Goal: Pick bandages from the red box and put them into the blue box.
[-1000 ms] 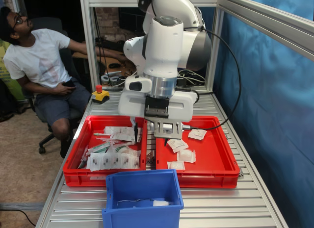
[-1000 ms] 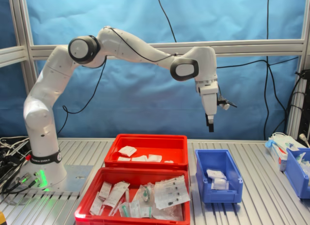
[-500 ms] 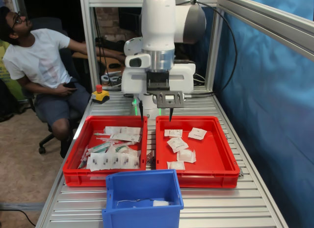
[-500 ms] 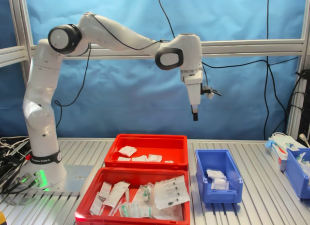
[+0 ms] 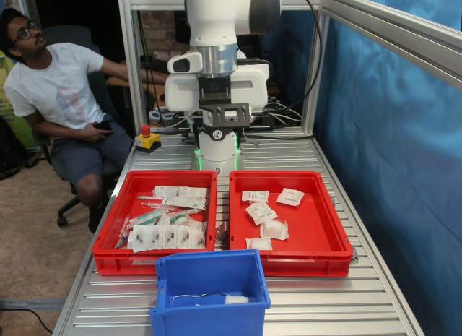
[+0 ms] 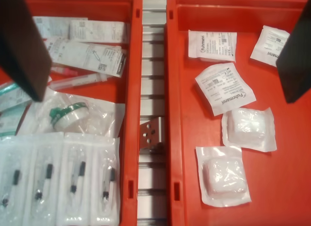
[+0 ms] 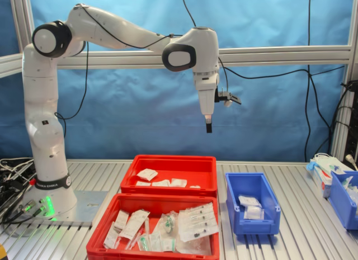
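The jaws point(image 6: 160, 51) hang wide open and empty, high above the gap between trays; the small white puffy bandage packets point(image 6: 224, 87) lie below in the shallow red plastic box point(image 5: 317, 231), toward its inner edge.

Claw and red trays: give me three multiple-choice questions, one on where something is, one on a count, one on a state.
1. Where does the claw hang?
A. High above the gap between the red box and the crowded red tray
B. Down inside a tray
C. Touching a packet

2. How many bandages lie in the red box?
A. Three
B. Five
C. Eight

3. What is the claw's state?
A. Open, empty
B. Shut on a bandage
C. Shut, empty

Answers: 1 A, the wrist view looks down on the gap; 2 B, five white packets show there; 3 A, its fingers stand wide apart with nothing between.
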You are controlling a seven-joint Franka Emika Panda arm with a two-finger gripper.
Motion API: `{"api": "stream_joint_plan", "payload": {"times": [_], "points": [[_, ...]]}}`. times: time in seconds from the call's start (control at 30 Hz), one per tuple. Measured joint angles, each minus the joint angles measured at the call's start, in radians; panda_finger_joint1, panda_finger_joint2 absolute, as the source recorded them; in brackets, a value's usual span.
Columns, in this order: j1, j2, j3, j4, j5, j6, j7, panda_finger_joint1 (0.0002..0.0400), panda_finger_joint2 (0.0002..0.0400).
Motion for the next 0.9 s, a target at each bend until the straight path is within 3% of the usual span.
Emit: {"api": "stream_joint_plan", "payload": {"times": [0.37,0.6,0.7,0.73,0.9], "points": [[0.000,-0.016,-0.021,-0.020,-0.006,-0.009,0.006,0.0400,0.0400],[-0.017,-0.017,-0.002,-0.021,-0.007,-0.010,0.007,0.0400,0.0400],[-0.062,-0.018,0.045,-0.021,-0.007,-0.011,0.007,0.0400,0.0400],[-0.109,-0.018,0.092,-0.021,-0.007,-0.011,0.007,0.0400,0.0400],[-0.204,-0.019,0.189,-0.021,-0.008,-0.011,0.007,0.0400,0.0400]]}}
